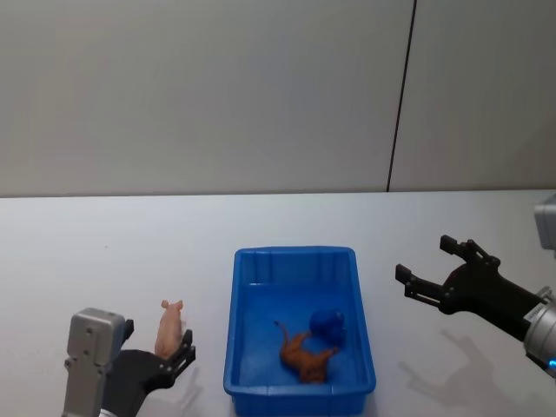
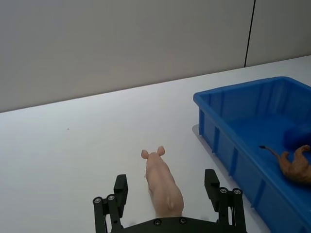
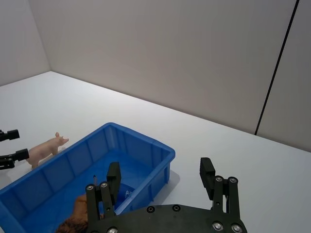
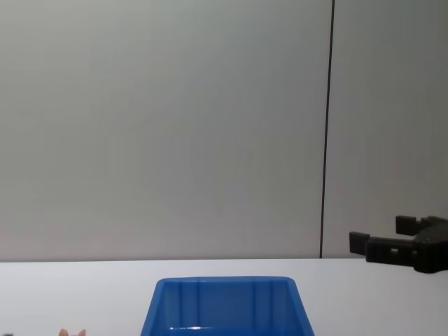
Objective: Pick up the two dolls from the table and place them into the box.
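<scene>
left wrist view: we see our left gripper [image 2: 167,194] spread wide with nothing in its grasp, one finger on either side of the pink doll's [image 2: 163,182] rear and neither touching it. the doll stands on the white table [image 2: 73,145], snout pointing away from the gripper, just beside the blue box [image 2: 228,155] but not touching its wall. in the head view the left gripper [image 1: 169,360] sits low at the near left of the table, with the pink doll [image 1: 169,328] at its tips. over on the right, our right gripper [image 1: 434,269] hangs above the table to the right of the box [image 1: 295,256], fingers wide apart and empty. the brown doll [image 1: 306,354] lies inside the box near its front right corner, touching a small blue thing [image 1: 327,325].
</scene>
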Motion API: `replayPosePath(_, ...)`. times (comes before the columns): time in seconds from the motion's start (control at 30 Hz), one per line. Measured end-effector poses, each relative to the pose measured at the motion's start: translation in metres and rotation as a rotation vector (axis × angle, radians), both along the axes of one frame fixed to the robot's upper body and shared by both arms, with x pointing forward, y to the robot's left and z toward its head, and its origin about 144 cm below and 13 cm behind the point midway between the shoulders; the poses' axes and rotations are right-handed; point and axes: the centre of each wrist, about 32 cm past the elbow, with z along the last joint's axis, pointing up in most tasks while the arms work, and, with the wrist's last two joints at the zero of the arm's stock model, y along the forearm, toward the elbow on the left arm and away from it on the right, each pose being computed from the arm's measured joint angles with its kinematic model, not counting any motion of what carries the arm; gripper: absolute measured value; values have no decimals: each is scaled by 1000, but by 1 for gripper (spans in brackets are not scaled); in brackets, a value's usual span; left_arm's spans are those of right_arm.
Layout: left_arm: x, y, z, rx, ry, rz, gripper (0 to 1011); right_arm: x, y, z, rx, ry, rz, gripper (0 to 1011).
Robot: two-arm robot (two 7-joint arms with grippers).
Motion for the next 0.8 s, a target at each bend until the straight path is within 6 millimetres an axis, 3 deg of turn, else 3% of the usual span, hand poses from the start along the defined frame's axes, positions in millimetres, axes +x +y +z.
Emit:
replayPosePath(0.43, 8, 12, -26, -46, 36, -3, 993, 0, 0, 0, 0, 0, 0, 1000)
replayPosePath(0.63, 15, 17, -33, -58, 50, -12, 885, 0, 0, 0, 0, 0, 0, 1000)
replayPosePath(0.8, 20, 19, -36, -64, 57, -19, 729, 0, 0, 0, 0, 0, 0, 1000)
